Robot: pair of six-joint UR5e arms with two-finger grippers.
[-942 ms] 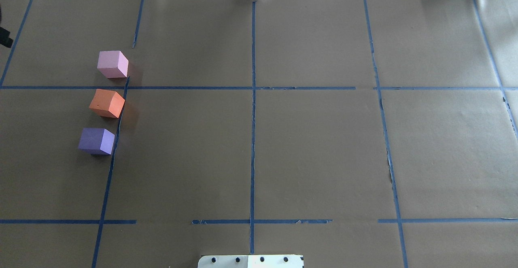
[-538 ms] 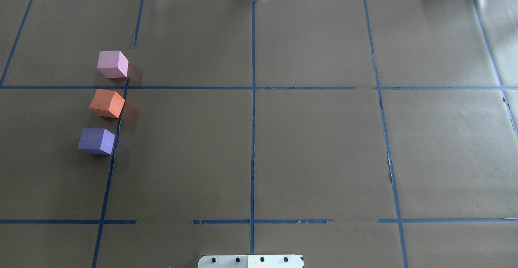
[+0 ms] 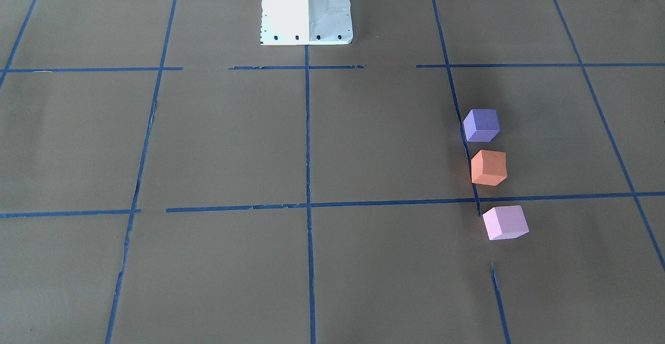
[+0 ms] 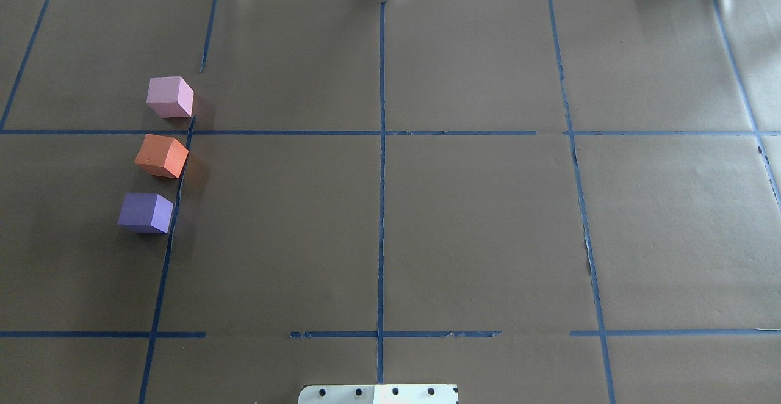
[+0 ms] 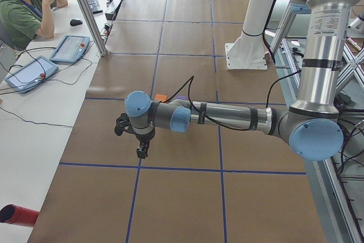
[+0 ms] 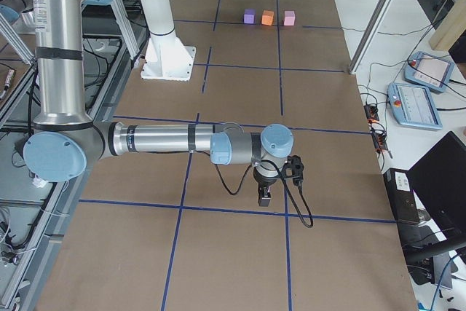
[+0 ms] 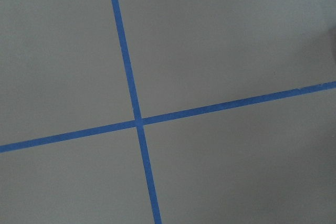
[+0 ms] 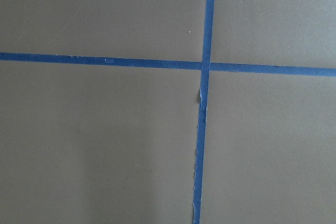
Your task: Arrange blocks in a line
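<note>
Three cubes stand in a row along a blue tape line on the robot's left half of the table: pink block (image 4: 169,96) farthest, orange block (image 4: 161,155) in the middle, purple block (image 4: 145,212) nearest the robot. They also show in the front-facing view: purple (image 3: 481,124), orange (image 3: 488,167), pink (image 3: 505,222). The left gripper (image 5: 140,151) hangs over bare table well apart from them, at the table's left end. The right gripper (image 6: 263,198) hangs over the far right end. Both show only in side views, so I cannot tell whether they are open or shut.
Brown paper with a blue tape grid (image 4: 381,147) covers the table. The white robot base (image 4: 378,393) stands at the near middle edge. An operator (image 5: 25,9) and teach pendants (image 5: 28,72) are beyond the far long side.
A dark part of the left arm at the overhead view's left edge has moved out of view. The blocks have not moved.
</note>
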